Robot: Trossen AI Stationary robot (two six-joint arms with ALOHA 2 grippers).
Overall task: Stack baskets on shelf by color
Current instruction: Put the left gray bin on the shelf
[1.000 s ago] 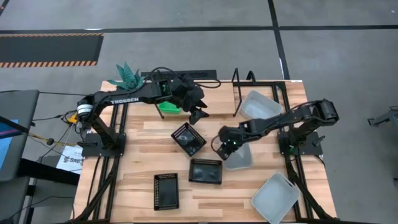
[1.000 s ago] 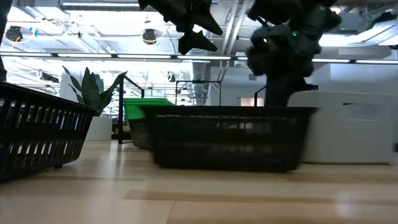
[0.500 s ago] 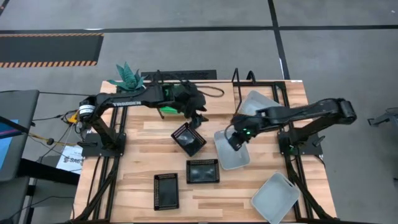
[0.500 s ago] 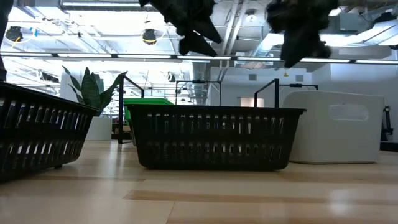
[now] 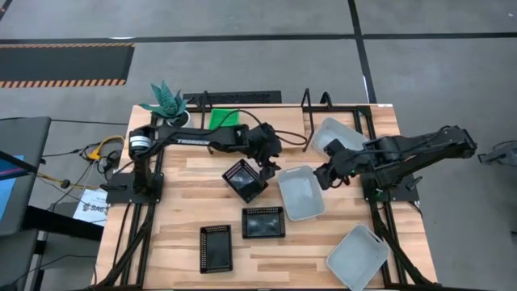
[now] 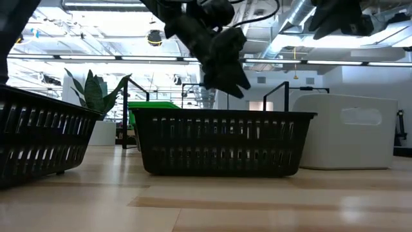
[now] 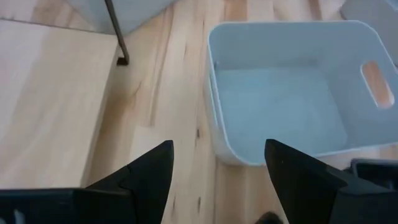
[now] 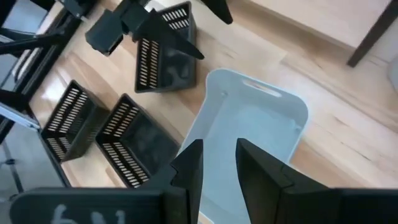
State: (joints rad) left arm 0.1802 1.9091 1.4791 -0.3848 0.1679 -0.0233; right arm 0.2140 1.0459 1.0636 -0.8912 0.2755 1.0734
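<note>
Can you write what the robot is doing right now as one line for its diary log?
left gripper: jaws open, over table beside white basket | right gripper: empty, by same basket's other side | green basket: on shelf

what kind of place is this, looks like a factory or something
Probably a robotics lab or test bay in an industrial-style hall: a wooden worktable with two arms bolted on, exposed ceiling ducts with strip lights, and hazard-striped floor marking.

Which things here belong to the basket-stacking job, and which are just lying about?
Job:
green basket on the shelf
black baskets
white baskets

Lying about:
potted plant
papers beside the table
cables
</note>
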